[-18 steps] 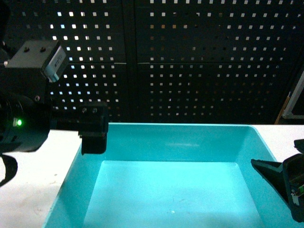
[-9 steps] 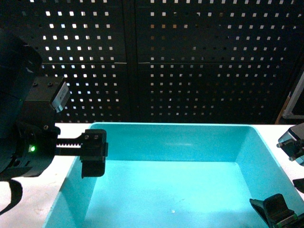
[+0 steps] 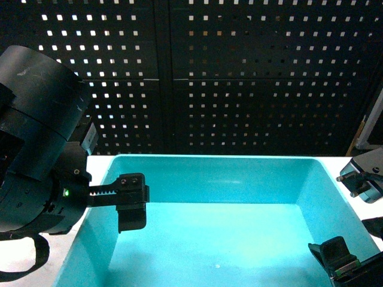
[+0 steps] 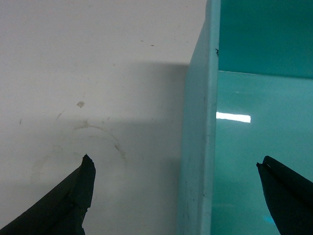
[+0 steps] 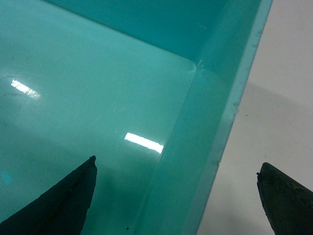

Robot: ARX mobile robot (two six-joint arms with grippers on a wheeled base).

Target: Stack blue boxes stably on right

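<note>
Bin (image 3: 215, 239) turquoise, wide, sits on white counter (image 3: 42, 251) before black pegboard (image 3: 239, 78). Left end effector (image 4: 178, 196) released, astride left wall: one finger outside, one inside; only wrist view shows this. Right end effector (image 5: 176, 196) released, astride right wall likewise. Head view shows one left finger (image 3: 131, 209) inside bin.

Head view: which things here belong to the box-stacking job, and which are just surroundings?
Job:
- turquoise bin, empty
- left gripper, open, straddling the bin's left wall
- right gripper, open, straddling the bin's right wall

Surroundings:
- white table
- black perforated panel behind
</note>
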